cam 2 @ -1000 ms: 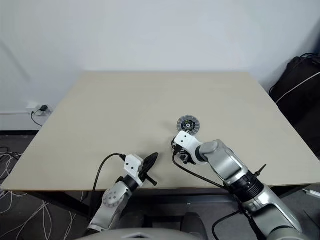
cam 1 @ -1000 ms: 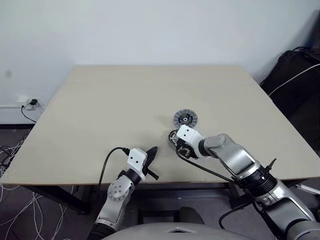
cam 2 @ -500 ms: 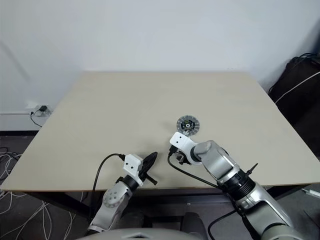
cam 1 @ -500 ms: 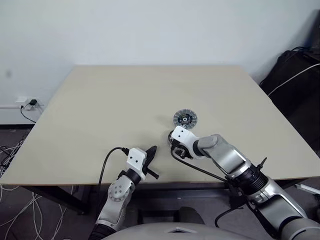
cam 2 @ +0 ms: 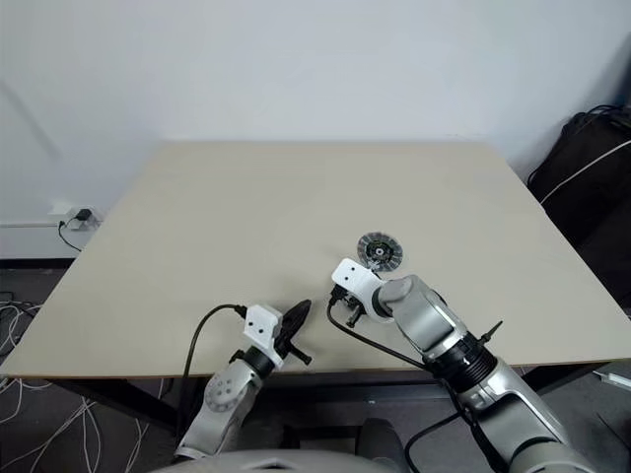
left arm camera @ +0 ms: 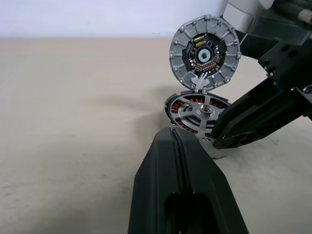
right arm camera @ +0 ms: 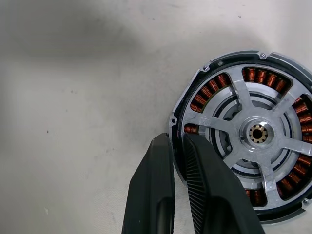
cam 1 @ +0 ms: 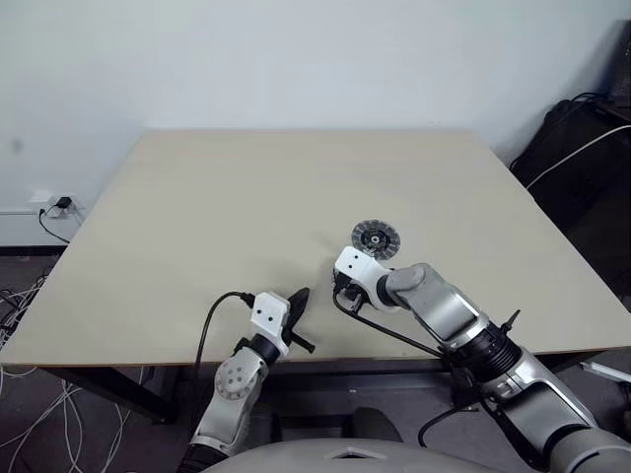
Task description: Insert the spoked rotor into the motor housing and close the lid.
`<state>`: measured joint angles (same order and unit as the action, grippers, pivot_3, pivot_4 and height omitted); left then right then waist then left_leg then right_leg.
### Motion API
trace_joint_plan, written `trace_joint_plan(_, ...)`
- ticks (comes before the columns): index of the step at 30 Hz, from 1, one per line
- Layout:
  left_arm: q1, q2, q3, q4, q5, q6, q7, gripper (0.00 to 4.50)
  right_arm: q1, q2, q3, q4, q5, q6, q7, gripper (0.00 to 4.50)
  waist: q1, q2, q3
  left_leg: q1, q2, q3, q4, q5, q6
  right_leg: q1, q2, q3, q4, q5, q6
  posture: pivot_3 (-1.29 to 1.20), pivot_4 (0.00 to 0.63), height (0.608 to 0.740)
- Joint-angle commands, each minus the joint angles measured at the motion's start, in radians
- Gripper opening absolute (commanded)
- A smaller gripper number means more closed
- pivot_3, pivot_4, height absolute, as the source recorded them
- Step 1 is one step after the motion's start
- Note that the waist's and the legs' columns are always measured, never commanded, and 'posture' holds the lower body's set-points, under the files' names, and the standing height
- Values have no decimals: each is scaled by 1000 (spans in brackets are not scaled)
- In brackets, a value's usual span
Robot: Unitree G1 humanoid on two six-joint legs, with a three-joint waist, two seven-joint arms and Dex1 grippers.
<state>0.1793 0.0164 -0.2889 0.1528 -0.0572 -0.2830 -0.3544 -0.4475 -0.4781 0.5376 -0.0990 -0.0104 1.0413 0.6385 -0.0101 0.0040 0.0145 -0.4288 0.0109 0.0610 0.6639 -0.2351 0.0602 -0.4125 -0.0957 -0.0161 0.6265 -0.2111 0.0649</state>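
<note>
The spoked rotor [right arm camera: 257, 133] lies seated inside the motor housing [right arm camera: 210, 89], its silver spokes over the ring of copper windings. My right gripper [right arm camera: 176, 139] points down at the housing's near edge, its two black fingers shut on the dark rim. The lid [left arm camera: 205, 52], a grey disc with a segmented rim, stands raised open just behind the housing and appears in the left eye view as the lid [cam 1: 376, 237]. My left gripper [left arm camera: 173, 132] is shut and empty, held level a short way left of the housing, near the table's front edge.
The beige table [cam 1: 246, 197] is bare apart from these parts. A black bag with a white cable [cam 1: 582, 148] sits on the floor to the right. Loose cables and a wall socket [cam 1: 54, 204] are at the left.
My right gripper's fingers have closed onto the housing's rim. The lid has shifted slightly to the right. The left gripper has stayed still.
</note>
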Motion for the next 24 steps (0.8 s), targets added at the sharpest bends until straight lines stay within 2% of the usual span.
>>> trace_joint_plan(1, 0, -5, -10, -69, 4, 12, 6, 0, 21, 19, -59, -45, 21, 57, -28, 89, 0, 0, 0, 0, 0, 0, 0, 0, 0, 0, 0, 0, 0, 0, 0, 0, 0, 740)
trace_joint_plan(8, 8, 0, -5, -95, 3, 35, 15, 0, 102, 73, -175, -266, 101, 273, -84, 89, 7, 0, 1, -2, 0, 0, -1, 0, 0, -2, 0, 0, -1, 0, -1, 0, 0, 740)
trace_joint_plan(15, 7, 1, -5, -91, -1, 41, 11, 0, 158, 207, -286, -437, 147, 507, -187, 89, 6, 1, 1, -2, 0, 0, -2, 0, 0, -2, 0, -1, -1, -1, -1, 0, 0, 740)
trace_joint_plan(24, -17, 2, 8, -27, -9, 18, -9, 0, 119, 409, -398, -336, 121, 521, -356, 89, -2, 3, 3, -2, 0, 0, -2, 0, 0, -2, -1, -1, 0, -1, 0, 0, 0, 740)
